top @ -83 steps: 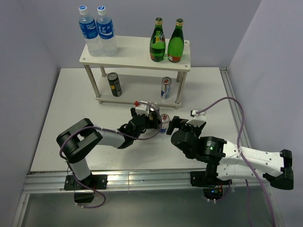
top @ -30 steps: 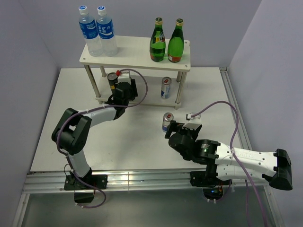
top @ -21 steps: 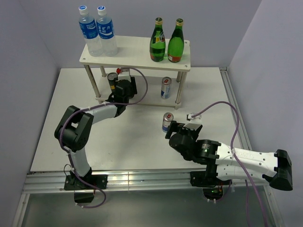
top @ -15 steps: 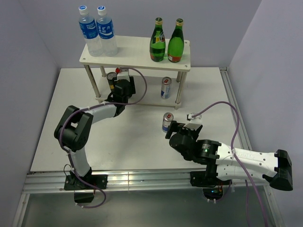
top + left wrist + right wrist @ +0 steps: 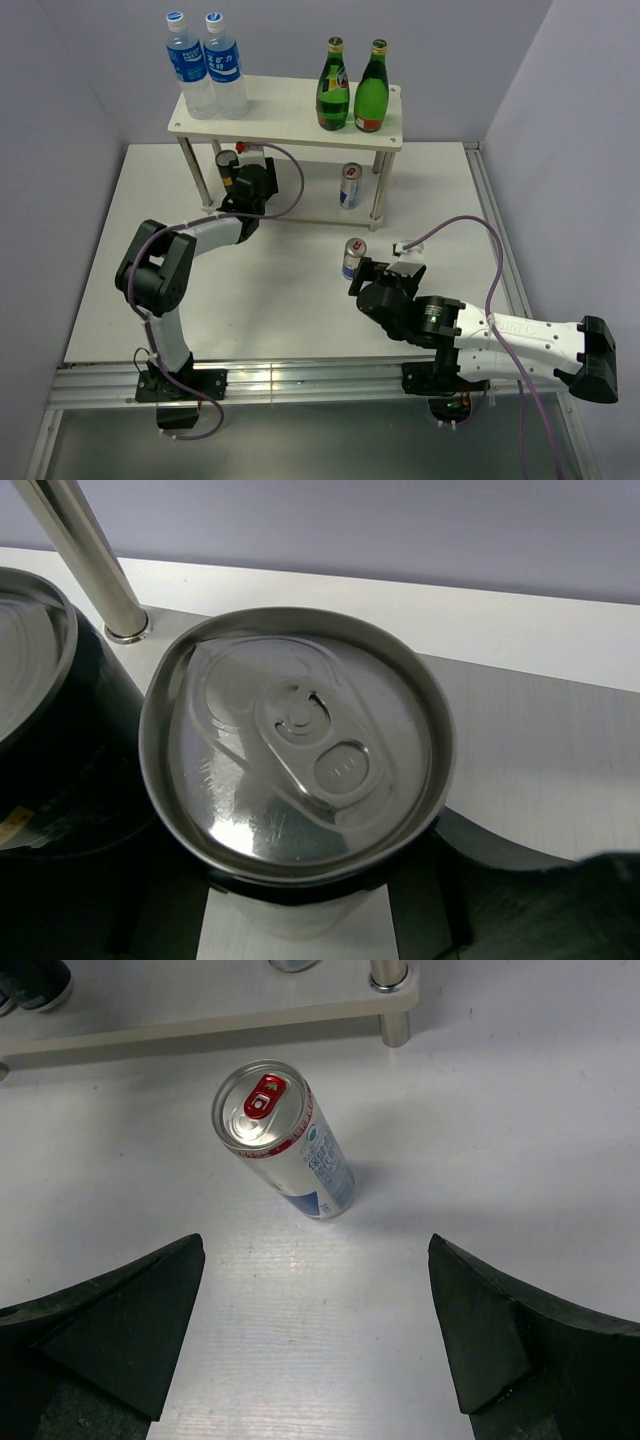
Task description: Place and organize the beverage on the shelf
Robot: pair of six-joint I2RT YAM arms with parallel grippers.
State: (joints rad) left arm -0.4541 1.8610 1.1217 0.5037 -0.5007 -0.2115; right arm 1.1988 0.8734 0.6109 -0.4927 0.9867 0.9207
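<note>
Okay, room: I see a white table (image 5: 280, 310) boxed in by pale lilac walls (image 5: 500, 70).
Shelf: the white two-level shelf (image 5: 290, 115) stands along the table's far edge.
Top board: two green glass bottles (image 5: 333, 90) at its right end, two clear water bottles (image 5: 190, 70) at its left end.
Lower board: one slim silver-blue can (image 5: 349, 185) toward the right end.
Left gripper (image 5: 243, 172): reaching under the top board at the left end, clamped on a dark can (image 5: 297, 745).
Held can: upright, with a second dark can (image 5: 40, 680) just beside it on the left, near a post (image 5: 85, 560). I cannot tell whether it rests on the board.
Right gripper (image 5: 316, 1250): fingers spread wide, holding nothing.
Loose can (image 5: 285, 1140): slim, silver-blue and upright on the table. It stands ahead of those fingers and apart from them, near the shelf's front right post (image 5: 388, 1000).
</note>
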